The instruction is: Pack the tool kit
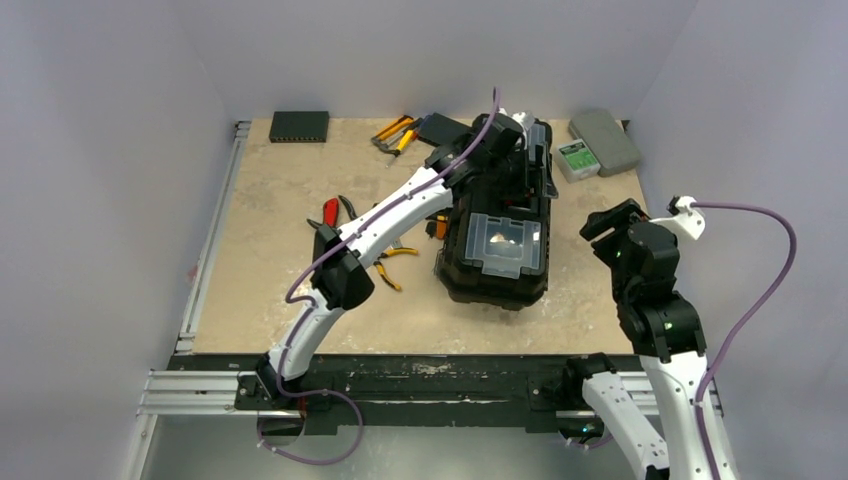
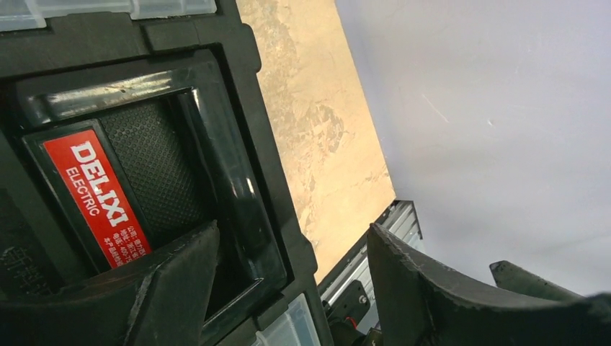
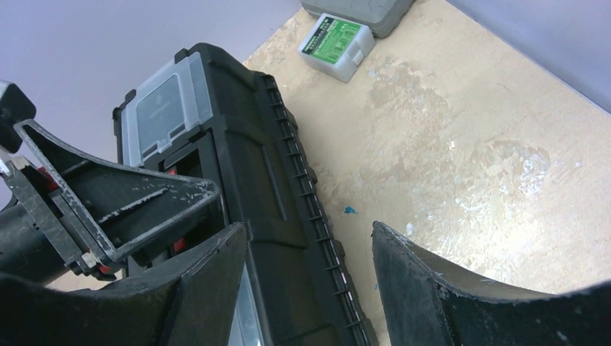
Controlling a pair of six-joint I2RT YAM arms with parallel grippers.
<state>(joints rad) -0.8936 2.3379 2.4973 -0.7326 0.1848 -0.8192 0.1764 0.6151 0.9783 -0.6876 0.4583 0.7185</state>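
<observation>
Toolbox [image 1: 497, 240] sits lid-up, mid tabletop [image 1: 270, 290], toward the far edge. My left hand [image 2: 292, 241] hangs released over its red-labelled handle [image 2: 94, 191], gripping nothing. Right hand [image 3: 310, 238] is also released, hovering beside the box's right flank. Yellow-handled pliers [image 1: 395, 133] lie loose at the far edge, left of the box.

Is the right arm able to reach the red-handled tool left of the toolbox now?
Probably not easily: the red-handled tool lies beyond the toolbox, and the left arm stretches across between them, so the right arm would need to cross both.
</observation>
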